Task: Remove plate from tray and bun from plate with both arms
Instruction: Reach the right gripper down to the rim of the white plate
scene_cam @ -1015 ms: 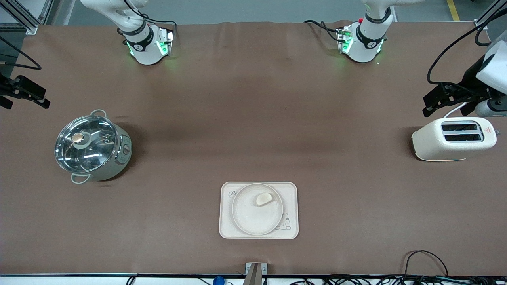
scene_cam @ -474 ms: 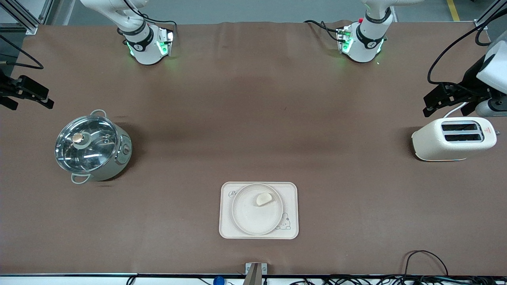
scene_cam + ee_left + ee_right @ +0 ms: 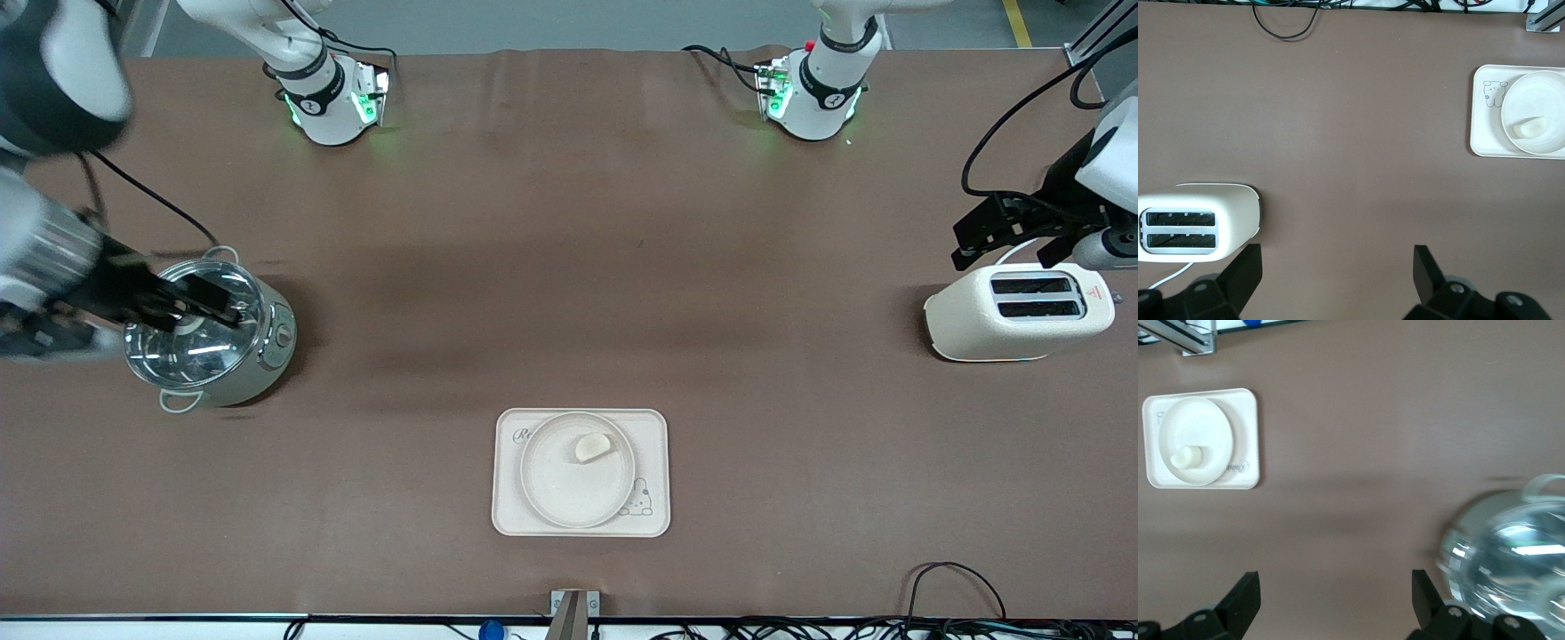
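The round cream plate (image 3: pixel 569 493) lies on the rectangular cream tray (image 3: pixel 653 427), near the front camera at mid table. The pale bun (image 3: pixel 593 446) lies in the plate. My right gripper (image 3: pixel 233 307) is open and empty, up over the glass lid of the steel pot (image 3: pixel 258 369). My left gripper (image 3: pixel 965 244) is open and empty, over the table beside the white toaster (image 3: pixel 960 324). The left wrist view shows its gripper (image 3: pixel 1336 273), the plate (image 3: pixel 1545 100) and the bun (image 3: pixel 1528 127). The right wrist view shows its gripper (image 3: pixel 1335 597), the plate (image 3: pixel 1185 420) and the bun (image 3: pixel 1186 457).
The pot stands toward the right arm's end of the table and shows blurred in the right wrist view (image 3: pixel 1511 560). The toaster stands toward the left arm's end, also in the left wrist view (image 3: pixel 1198 220). Cables (image 3: pixel 951 578) lie along the table edge nearest the front camera.
My right arm has swung in from the table's end and its gripper is now over the pot lid. My left gripper has shifted only slightly. Plate, bun and tray have not moved.
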You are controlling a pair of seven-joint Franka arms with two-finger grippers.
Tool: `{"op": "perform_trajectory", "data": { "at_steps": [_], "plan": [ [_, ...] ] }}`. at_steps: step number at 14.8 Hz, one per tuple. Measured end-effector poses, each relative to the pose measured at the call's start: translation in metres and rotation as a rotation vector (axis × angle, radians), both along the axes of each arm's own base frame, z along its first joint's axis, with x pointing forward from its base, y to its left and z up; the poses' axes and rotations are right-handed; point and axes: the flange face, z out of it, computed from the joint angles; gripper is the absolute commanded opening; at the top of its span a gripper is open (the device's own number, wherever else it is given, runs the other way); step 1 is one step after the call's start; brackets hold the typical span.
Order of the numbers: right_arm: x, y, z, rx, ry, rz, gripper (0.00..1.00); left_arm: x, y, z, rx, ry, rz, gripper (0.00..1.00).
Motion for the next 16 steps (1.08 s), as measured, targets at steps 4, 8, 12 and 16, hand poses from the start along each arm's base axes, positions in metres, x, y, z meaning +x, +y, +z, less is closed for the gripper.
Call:
{"op": "perform_trajectory", "data": {
  "at_steps": [4,8,12,16],
  "plan": [
    [0.034,0.103,-0.131,0.125,0.057,-0.098,1.0,0.0,0.002,0.003,-0.001,-0.005,0.002,1.0],
    [0.041,0.219,-0.224,0.136,0.067,-0.194,0.99,0.0,0.002,0.003,-0.001,-0.005,0.002,1.0],
    [0.044,0.295,-0.283,0.152,-0.012,-0.201,0.87,0.0,0.001,0.003,-0.001,-0.003,0.001,1.0],
    [0.062,0.301,-0.328,0.161,-0.081,-0.217,0.0,0.0,0.001,0.003,0.0,-0.003,0.001,1.0]
  ]
}}
